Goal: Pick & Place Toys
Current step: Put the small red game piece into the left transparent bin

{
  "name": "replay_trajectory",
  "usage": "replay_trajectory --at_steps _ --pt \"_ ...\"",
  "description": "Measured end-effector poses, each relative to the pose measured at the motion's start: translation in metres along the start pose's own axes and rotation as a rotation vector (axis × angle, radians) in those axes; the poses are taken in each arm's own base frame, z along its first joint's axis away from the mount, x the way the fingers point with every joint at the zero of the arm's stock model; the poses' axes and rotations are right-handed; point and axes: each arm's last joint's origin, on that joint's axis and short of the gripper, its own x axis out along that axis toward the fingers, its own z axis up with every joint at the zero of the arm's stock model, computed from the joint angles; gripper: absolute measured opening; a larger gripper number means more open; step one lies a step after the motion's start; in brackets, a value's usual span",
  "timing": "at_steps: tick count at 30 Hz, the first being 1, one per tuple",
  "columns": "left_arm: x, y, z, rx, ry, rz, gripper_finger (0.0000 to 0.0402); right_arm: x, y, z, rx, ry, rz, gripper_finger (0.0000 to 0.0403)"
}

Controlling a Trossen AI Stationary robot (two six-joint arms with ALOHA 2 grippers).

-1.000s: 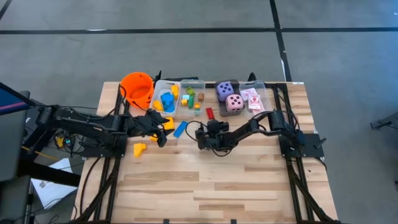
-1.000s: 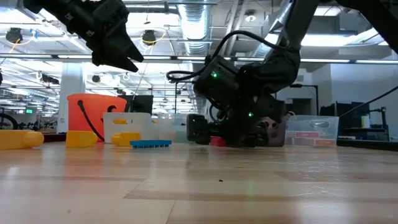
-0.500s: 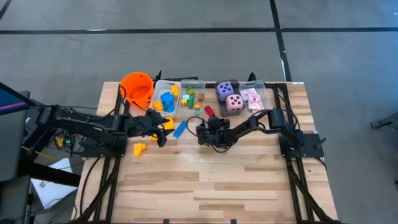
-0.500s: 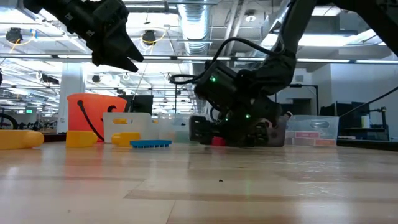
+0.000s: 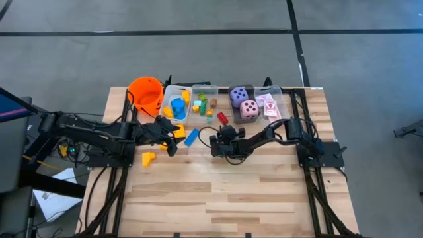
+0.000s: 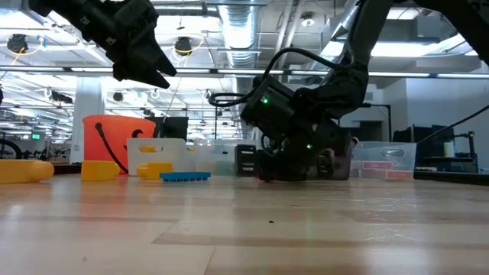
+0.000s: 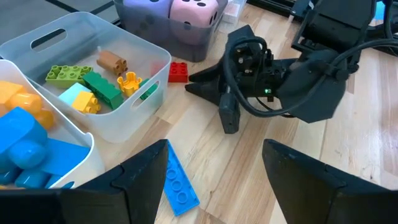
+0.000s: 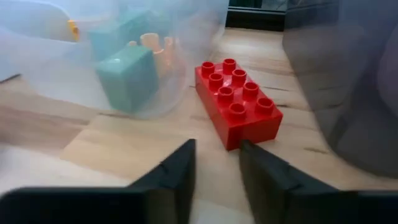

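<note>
A red brick (image 8: 239,102) lies studs up on the table between two clear bins, just beyond my right gripper (image 8: 217,162). That gripper sits low over the table, and its fingers stand a narrow gap apart with nothing between them. Whether a fingertip touches the brick's near corner, I cannot tell. In the high view the brick (image 5: 223,118) lies just on the far side of the gripper (image 5: 221,131). My left gripper (image 7: 205,180) hangs open above the table, over a flat blue brick (image 7: 180,186). A yellow block (image 5: 148,158) lies toward the near left.
Along the far edge stand an orange bucket (image 5: 147,92), a bin of blue and yellow blocks (image 5: 177,106) and a bin of small green and brown blocks (image 7: 99,81). Another bin holds a purple die (image 5: 238,96) and a pink die (image 5: 249,109), with cards (image 5: 269,106) beside it.
My right gripper has gone a little toward the far edge, up to the red brick. In the low view its fingers now stand closer together. The left arm has kept still.
</note>
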Motion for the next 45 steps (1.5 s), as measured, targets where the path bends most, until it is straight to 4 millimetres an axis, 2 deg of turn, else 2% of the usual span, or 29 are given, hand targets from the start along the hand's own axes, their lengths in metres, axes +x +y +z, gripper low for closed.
replay_trajectory --at_steps 7,13,16,18,25,31,40,45 --pt "0.0 0.0 0.0 0.0 0.0 0.0 0.0255 -0.019 0.007 -0.009 0.037 0.012 0.06 0.0012" --pt "0.0 0.0 0.0 0.0 0.0 0.0 0.0255 -0.043 0.015 -0.018 0.039 0.016 0.126 0.0006" --pt "0.0 0.0 0.0 0.0 0.0 0.0 0.0255 -0.054 0.018 -0.01 0.025 0.009 0.152 0.0002" --pt "0.0 0.0 0.0 0.002 0.003 0.001 0.0255 -0.058 0.019 0.004 0.02 0.011 0.162 0.0002" --pt "0.0 0.001 -0.002 0.01 0.02 0.008 0.0255 -0.038 0.01 0.062 0.028 0.049 0.142 0.0001" --pt "0.0 0.001 -0.002 0.01 0.021 0.008 0.0255 -0.016 -0.004 0.093 0.058 0.165 0.158 0.0001" --pt "0.0 0.0 -0.003 0.01 0.03 -0.01 0.0255 0.014 -0.023 0.1 0.047 0.333 0.142 0.0" --pt "0.0 -0.001 -0.003 0.009 0.044 -0.042 0.0255 0.017 -0.025 0.101 0.048 0.332 0.128 0.0"
